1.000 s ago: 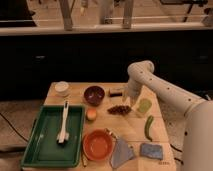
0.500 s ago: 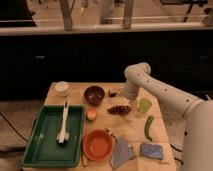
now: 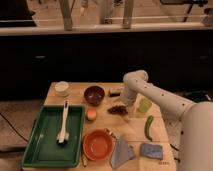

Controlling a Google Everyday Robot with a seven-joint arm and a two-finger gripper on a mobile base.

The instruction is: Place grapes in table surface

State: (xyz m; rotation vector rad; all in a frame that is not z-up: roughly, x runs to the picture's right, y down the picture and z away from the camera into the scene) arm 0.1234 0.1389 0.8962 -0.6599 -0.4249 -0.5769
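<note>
My gripper (image 3: 126, 102) hangs low over the table surface (image 3: 135, 131); I cannot tell how it is set. The grapes (image 3: 118, 110) lie on the wood just below and a little to its left, with the maroon bowl (image 3: 94, 94) further left. I judge the bunch light, soft and easily bruised, the berries loose on their stem, so I would take it gently across the middle.
</note>
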